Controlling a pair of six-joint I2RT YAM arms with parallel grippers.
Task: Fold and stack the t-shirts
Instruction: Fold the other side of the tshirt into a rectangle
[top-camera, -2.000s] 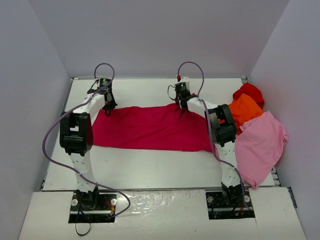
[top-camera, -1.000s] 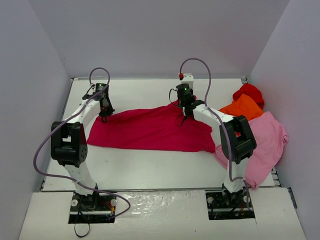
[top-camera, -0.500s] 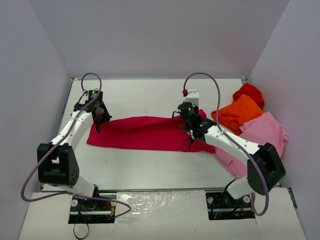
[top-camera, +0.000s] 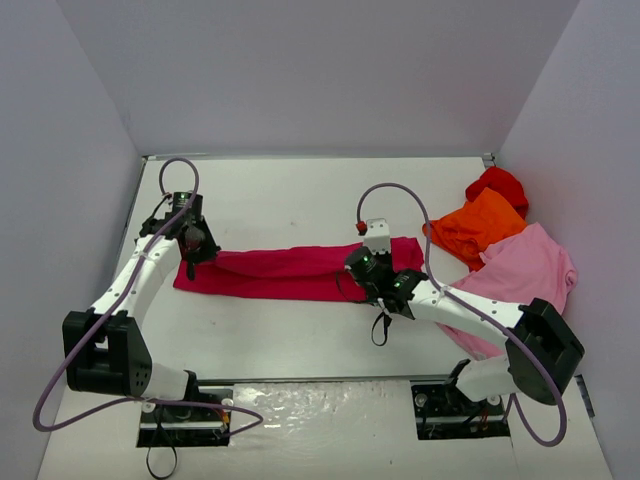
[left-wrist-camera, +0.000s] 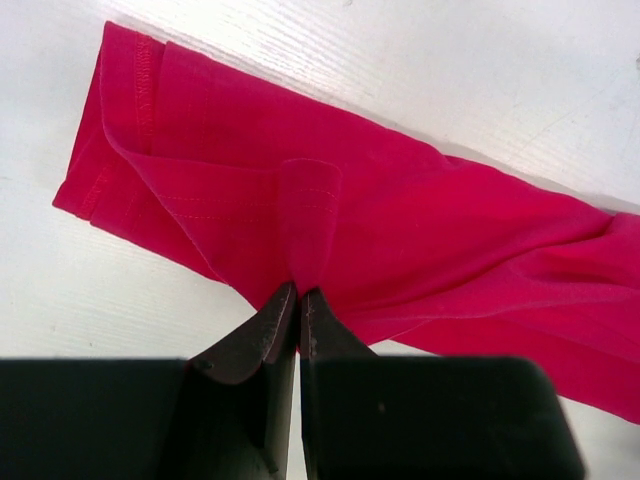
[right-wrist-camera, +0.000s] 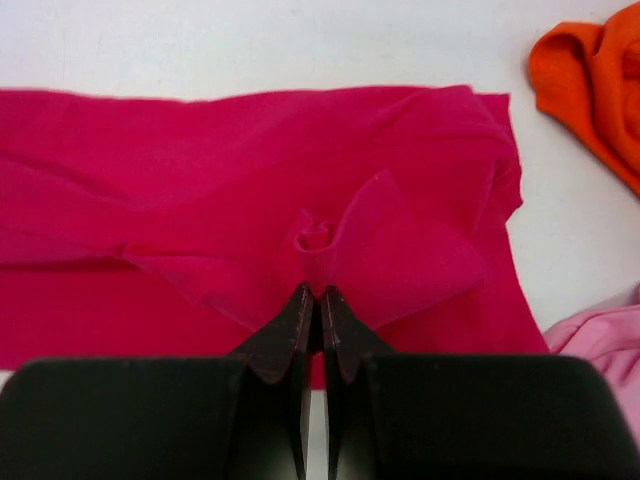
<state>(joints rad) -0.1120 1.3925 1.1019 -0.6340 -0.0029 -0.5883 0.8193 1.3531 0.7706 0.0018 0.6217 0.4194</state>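
Note:
The crimson-magenta t-shirt (top-camera: 290, 270) lies as a long folded band across the middle of the table. My left gripper (top-camera: 192, 246) is shut on a pinch of its cloth near the left end, seen in the left wrist view (left-wrist-camera: 299, 292) over the shirt (left-wrist-camera: 430, 230). My right gripper (top-camera: 368, 277) is shut on a pinch of cloth near the shirt's right end, seen in the right wrist view (right-wrist-camera: 316, 292) over the shirt (right-wrist-camera: 150, 190). The orange shirt (top-camera: 480, 225), the red shirt (top-camera: 498, 183) and the light pink shirt (top-camera: 525, 285) lie bunched at the right.
White table (top-camera: 300, 190) with grey walls at the back and sides. The orange shirt's edge (right-wrist-camera: 595, 80) and a bit of pink shirt (right-wrist-camera: 600, 330) show in the right wrist view. A black strap (top-camera: 380, 328) hangs below the right gripper.
Both grippers have pulled the far edge of the crimson shirt toward the near side, folding it from a wide sheet into a narrow band. Both arms have drawn back and lower.

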